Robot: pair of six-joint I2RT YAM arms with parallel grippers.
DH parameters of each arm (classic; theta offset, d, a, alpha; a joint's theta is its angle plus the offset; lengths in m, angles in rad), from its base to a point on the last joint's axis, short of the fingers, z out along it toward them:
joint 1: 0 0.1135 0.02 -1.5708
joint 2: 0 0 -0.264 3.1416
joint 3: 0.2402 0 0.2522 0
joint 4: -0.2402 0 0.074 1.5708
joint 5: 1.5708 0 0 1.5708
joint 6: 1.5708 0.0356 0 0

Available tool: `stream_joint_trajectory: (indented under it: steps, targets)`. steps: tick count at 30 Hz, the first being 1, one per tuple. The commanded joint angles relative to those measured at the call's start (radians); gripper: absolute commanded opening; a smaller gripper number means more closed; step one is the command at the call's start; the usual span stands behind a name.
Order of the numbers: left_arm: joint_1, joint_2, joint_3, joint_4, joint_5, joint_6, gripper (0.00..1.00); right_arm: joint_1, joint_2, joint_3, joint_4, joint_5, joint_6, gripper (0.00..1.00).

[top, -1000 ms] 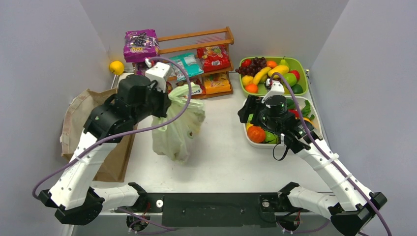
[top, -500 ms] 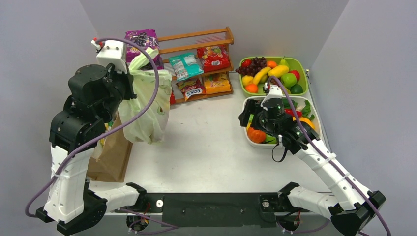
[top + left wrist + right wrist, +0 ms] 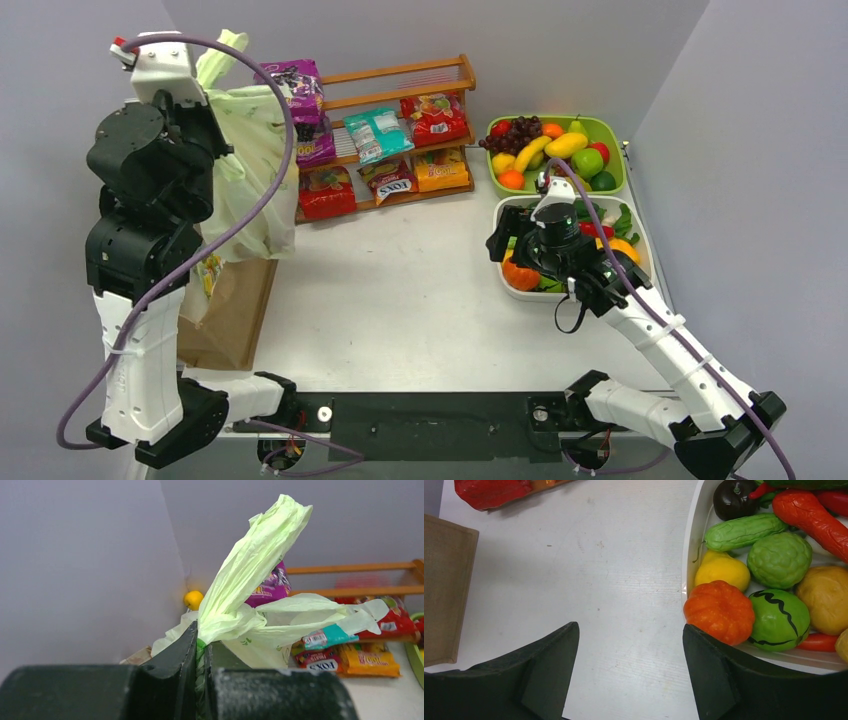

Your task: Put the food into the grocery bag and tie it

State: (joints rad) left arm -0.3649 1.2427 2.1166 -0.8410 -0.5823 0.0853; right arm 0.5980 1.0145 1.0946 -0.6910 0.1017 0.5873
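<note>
The pale green grocery bag (image 3: pixel 250 190) hangs in the air at the far left, and its bottom is near the top of a brown paper bag. My left gripper (image 3: pixel 201 640) is shut on the bag's bunched neck, with one loop handle (image 3: pixel 260 545) sticking up above the fingers. What the bag holds does not show. The food is toy fruit in a green tray (image 3: pixel 614 128), vegetables in a white tray (image 3: pixel 690 555), and snack packets such as the FOX'S one (image 3: pixel 392 180). My right gripper (image 3: pixel 629 630) is open over bare table, beside the orange pumpkin (image 3: pixel 719 611).
A wooden rack (image 3: pixel 400 75) with packets stands at the back, with a purple packet (image 3: pixel 305 100) at its left end. A brown paper bag (image 3: pixel 230 310) lies at the left, below the raised left arm. A yellow ball (image 3: pixel 193 599) sits in the back left corner.
My left arm has swung the grocery bag up and to the left, from above the table's middle to high over the paper bag. The right arm has barely moved.
</note>
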Motion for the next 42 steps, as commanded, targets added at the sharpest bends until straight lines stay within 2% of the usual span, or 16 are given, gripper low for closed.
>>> stream_joint_trajectory:
  steps: [1, 7, 12, 16, 21, 26, 29, 36, 42]
  targets:
    - [0.045, -0.002, 0.063, 0.168, -0.088, 0.063, 0.0, 0.002, -0.022, -0.017, 0.013, -0.007, 0.005, 0.72]
    - [0.115, -0.031, -0.028, 0.253, -0.204, 0.192, 0.0, 0.003, -0.019, -0.02, 0.01, -0.02, 0.004, 0.72]
    - [0.322, -0.09, -0.142, 0.247, -0.11, 0.143, 0.0, 0.003, 0.0, -0.01, -0.003, -0.042, -0.006, 0.72]
    - [0.394, -0.123, -0.239, 0.301, -0.129, 0.184, 0.0, 0.004, 0.02, 0.013, -0.021, -0.054, -0.018, 0.72]
    - [0.459, -0.149, -0.323, 0.341, -0.126, 0.192, 0.0, 0.006, 0.032, 0.035, -0.04, -0.063, -0.024, 0.72]
    - [0.469, -0.158, -0.367, 0.362, -0.099, 0.178, 0.0, 0.019, 0.042, 0.04, -0.045, -0.068, -0.017, 0.71]
    - [0.471, -0.187, -0.433, 0.357, -0.084, 0.128, 0.0, 0.033, 0.046, 0.036, -0.043, -0.058, -0.007, 0.71]
    - [0.47, -0.349, -0.809, 0.339, -0.036, -0.123, 0.0, 0.066, 0.057, 0.018, -0.024, -0.04, 0.013, 0.71]
    - [0.47, -0.391, -0.901, 0.343, 0.046, -0.266, 0.0, 0.091, 0.083, 0.018, -0.014, -0.027, 0.017, 0.71]
